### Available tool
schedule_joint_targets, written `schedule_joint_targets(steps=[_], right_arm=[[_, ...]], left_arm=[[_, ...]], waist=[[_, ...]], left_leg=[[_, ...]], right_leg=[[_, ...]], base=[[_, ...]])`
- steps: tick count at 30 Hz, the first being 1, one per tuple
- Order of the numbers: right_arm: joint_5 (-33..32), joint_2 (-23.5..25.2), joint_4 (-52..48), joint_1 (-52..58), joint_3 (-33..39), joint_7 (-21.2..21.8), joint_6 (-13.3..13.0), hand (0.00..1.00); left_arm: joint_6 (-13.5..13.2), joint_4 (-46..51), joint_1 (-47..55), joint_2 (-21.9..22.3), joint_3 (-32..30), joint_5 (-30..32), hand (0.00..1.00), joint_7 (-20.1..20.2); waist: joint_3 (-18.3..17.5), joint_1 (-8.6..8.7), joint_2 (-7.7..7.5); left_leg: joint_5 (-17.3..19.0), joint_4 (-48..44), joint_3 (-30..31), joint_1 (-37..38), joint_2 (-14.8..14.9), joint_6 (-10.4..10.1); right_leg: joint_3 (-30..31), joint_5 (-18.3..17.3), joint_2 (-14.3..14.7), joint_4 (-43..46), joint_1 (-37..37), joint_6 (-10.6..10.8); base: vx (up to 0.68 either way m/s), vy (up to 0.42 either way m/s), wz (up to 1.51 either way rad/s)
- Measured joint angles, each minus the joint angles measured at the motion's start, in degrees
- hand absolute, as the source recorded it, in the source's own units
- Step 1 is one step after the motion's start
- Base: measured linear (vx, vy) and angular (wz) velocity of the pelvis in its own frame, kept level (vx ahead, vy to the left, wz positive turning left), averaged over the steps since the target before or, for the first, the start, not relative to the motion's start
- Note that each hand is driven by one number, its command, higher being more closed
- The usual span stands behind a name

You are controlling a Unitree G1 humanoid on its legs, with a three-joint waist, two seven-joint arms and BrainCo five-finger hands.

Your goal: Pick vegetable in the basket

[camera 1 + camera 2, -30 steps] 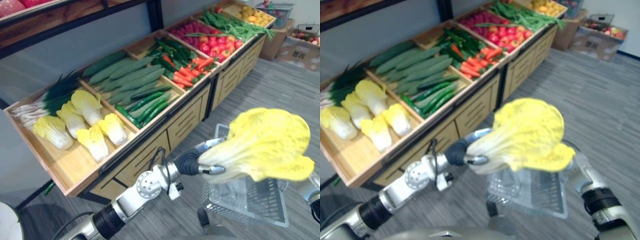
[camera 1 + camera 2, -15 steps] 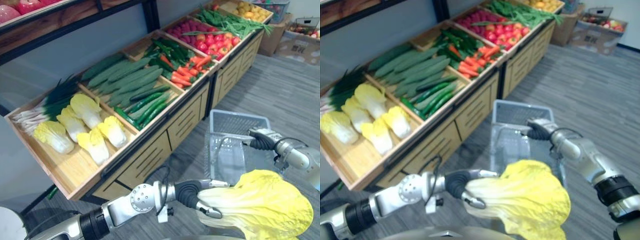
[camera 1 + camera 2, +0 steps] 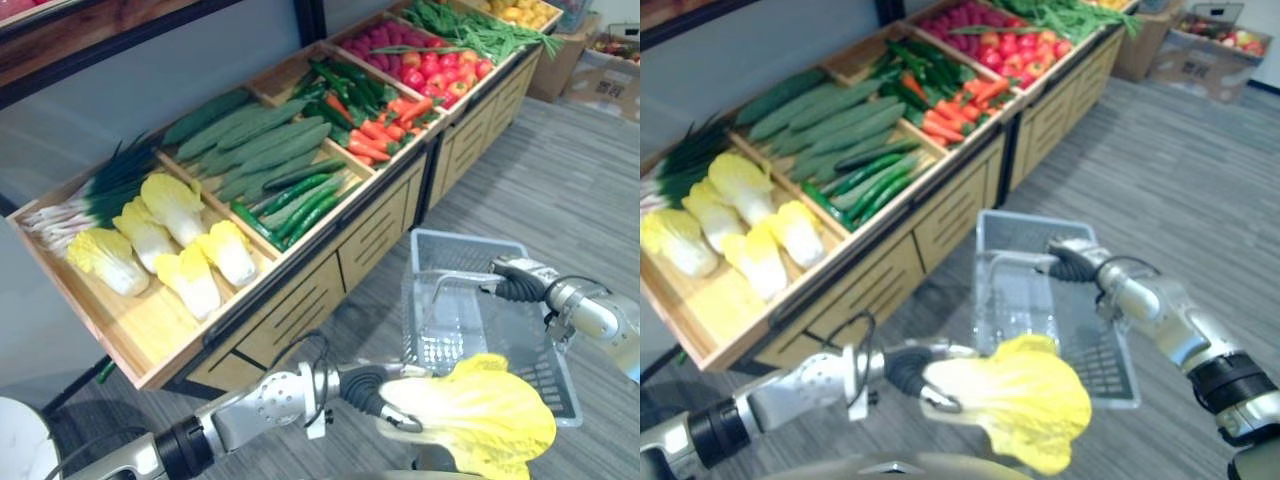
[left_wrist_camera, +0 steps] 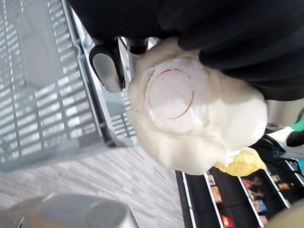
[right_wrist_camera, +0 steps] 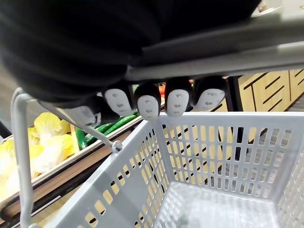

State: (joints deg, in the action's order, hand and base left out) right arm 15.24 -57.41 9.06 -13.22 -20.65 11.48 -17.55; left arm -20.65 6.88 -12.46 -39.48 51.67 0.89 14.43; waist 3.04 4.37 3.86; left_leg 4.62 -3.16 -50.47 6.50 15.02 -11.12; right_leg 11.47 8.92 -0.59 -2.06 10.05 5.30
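l hand (image 3: pixel 372 388) is curled tight round the stem end of the yellow cabbage (image 3: pixel 480 415), thumb and fingers (image 4: pixel 107 69) clamped on the pale base. leafy end hangs free toward the r. cabbage sits low at the near corner of the grey basket (image 3: pixel 450 240), overlapping the near rim in the head views (can't tell if it clears the rim or brushes it). r hand (image 3: pixel 515 282) is wrapped over the basket handle (image 5: pixel 223 47), fingertips (image 5: pixel 148 105) hooked under the bar. nothing inside the basket yet.

step looks like the drop-in. you want the stem over the basket's middle before you loosen anything. the leaves look wide vs the opening and could snag the rim. hold the r hand steady, the basket will prob tip when the weight lands.

in the way: handle wire and r hand cross part of the opening, so come in beside them.

around: wooden stand (image 3: pixel 300 300) to the l w/ more cabbages (image 3: pixel 185 250), scallions (image 3: pixel 100 190), cucumbers (image 3: pixel 260 150), carrots (image 3: pixel 385 128), tomatoes (image 3: pixel 440 70). all well apart from the drop path.
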Motion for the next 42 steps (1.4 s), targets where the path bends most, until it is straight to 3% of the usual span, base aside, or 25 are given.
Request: schedule_joint_targets(steps=[9, 14, 22, 30, 31, 42], right_arm=[[0.0, 7.1, -2.4, 2.4, 6.3, 1.8, 0.0, 1.00], [0.1, 9.4, -2.7, 2.9, 8.1, 2.6, 0.7, 1.00], [0.6, 11.3, -2.6, 3.4, 9.0, 3.7, 1.2, 1.00], [0.8, 11.3, -2.4, 3.4, 9.0, 4.3, 1.4, 1.00], [0.9, 11.3, -2.4, 3.4, 9.0, 4.5, 1.4, 1.00], [2.3, 13.5, -2.4, 3.4, 11.2, 6.4, 2.2, 1.00]], left_arm=[[1.4, -5.6, -0.3, 12.5, -5.2, 13.6, 1.00, -1.9], [2.7, -8.8, -1.5, 18.4, -6.1, 17.7, 1.00, -3.0], [4.7, -13.1, -1.9, 23.8, -6.6, 21.1, 1.00, -3.3], [5.2, -14.9, -1.9, 26.0, -6.6, 25.0, 1.00, -4.5], [5.2, -14.9, -1.9, 26.0, -6.7, 25.2, 0.00, -4.5], [7.4, -17.3, -1.9, 26.2, -7.1, 29.1, 0.00, -4.5]], waist=[[0.8, -0.01, -0.89], [0.8, -0.03, -0.95], [1.3, 0.20, -1.69], [1.5, 0.19, -2.03], [1.5, 0.18, -2.13], [1.6, 0.17, -2.46]], left_leg=[[0.1, 0.0, 1.1, -0.1, -0.4, 0.3], [0.0, 0.1, 1.3, -0.2, -0.4, 0.5], [-0.4, 1.0, 2.4, 0.7, -0.7, 0.8], [-1.1, 2.9, 2.5, 1.2, -2.0, 1.4], [-1.2, 3.0, 2.5, 1.3, -2.1, 1.4], [-1.5, 4.1, 2.9, 1.6, -2.7, 1.6]], right_leg=[[-0.8, -0.4, -0.6, 0.2, -0.4, 0.3], [-0.9, -0.4, -0.6, 0.1, -0.4, 0.3], [-1.5, -1.0, -0.6, 0.1, -1.4, 0.1], [-1.6, -1.0, -1.2, 0.0, -1.2, 0.2], [-1.6, -1.1, -1.3, 0.0, -1.3, 0.2], [-1.8, -1.2, -1.5, 0.1, -1.4, 0.4]], base=[[-0.03, -0.011, 0.05], [-0.02, -0.021, 0.01], [-0.04, -0.031, 0.04], [-0.02, -0.013, 0.01], [-0.03, -0.020, -0.02], [-0.04, -0.026, 0.02]])
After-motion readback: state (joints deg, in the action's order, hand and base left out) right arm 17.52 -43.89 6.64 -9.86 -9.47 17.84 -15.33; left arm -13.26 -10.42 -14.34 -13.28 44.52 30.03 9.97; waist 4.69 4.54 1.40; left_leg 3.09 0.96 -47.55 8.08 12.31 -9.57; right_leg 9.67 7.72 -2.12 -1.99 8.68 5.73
